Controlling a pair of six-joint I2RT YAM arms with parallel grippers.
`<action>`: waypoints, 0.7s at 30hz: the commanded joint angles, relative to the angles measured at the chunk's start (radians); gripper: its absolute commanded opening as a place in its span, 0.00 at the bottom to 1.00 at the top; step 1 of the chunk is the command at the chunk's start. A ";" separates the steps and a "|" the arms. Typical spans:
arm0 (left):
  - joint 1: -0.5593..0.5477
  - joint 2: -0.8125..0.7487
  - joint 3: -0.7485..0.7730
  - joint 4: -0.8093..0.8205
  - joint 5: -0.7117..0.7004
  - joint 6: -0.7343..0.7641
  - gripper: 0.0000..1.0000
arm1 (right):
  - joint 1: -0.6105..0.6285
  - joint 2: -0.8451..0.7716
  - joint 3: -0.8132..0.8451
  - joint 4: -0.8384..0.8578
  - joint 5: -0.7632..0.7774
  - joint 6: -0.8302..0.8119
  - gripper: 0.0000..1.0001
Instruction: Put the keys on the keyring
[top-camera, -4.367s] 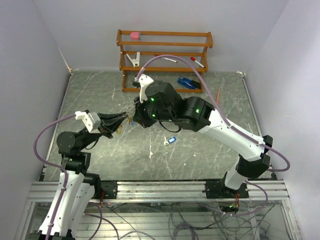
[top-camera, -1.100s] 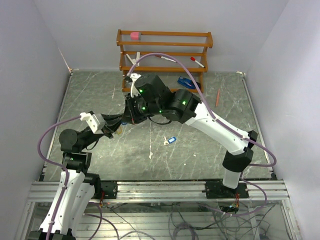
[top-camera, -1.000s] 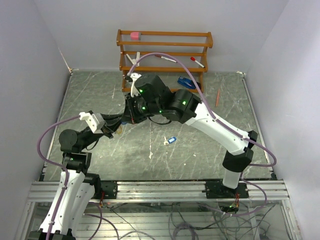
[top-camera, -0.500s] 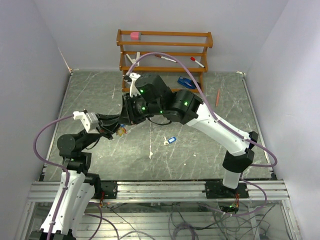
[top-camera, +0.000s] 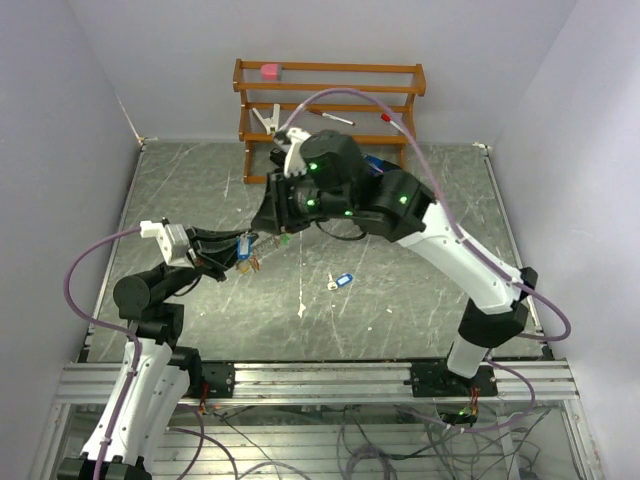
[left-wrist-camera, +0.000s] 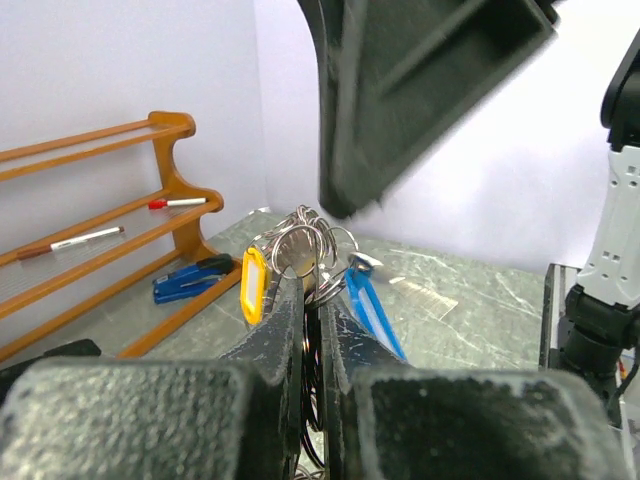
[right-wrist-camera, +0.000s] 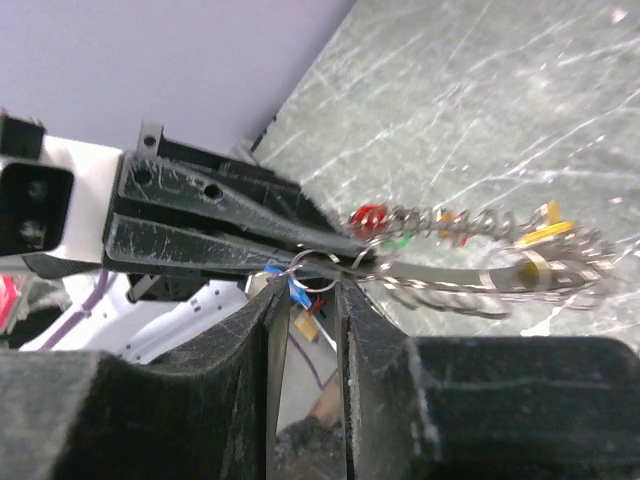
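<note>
Left fingers (left-wrist-camera: 268, 345) pinching keyring (left-wrist-camera: 296, 240), keys (left-wrist-camera: 253, 285) on it, right fingers (right-wrist-camera: 245, 335) slightly parted.

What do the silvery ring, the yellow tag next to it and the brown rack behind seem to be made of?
Silvery-grey ridged ring: metal, bright glints on its coils. Yellow oblong tag: probably plastic, smooth, evenly coloured, slightly glossy. Orange-brown slatted rack: likely varnished wood, warm tone with a soft sheen.

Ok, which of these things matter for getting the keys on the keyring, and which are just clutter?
For the job: keyring, clamped in the left gripper; tagged keys hanging on it; loose blue-tagged key on the table.
Lying about: wooden rack; markers on it; blue stapler.
</note>
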 joint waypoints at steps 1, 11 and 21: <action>-0.002 -0.008 0.001 0.124 0.013 -0.036 0.07 | -0.045 -0.088 -0.016 0.033 0.050 0.006 0.26; -0.002 0.008 0.001 0.085 -0.001 -0.020 0.07 | -0.047 -0.100 -0.090 0.017 0.059 -0.234 0.39; -0.002 0.040 0.005 0.098 -0.005 -0.048 0.07 | 0.018 -0.199 -0.294 0.149 0.139 -0.544 0.27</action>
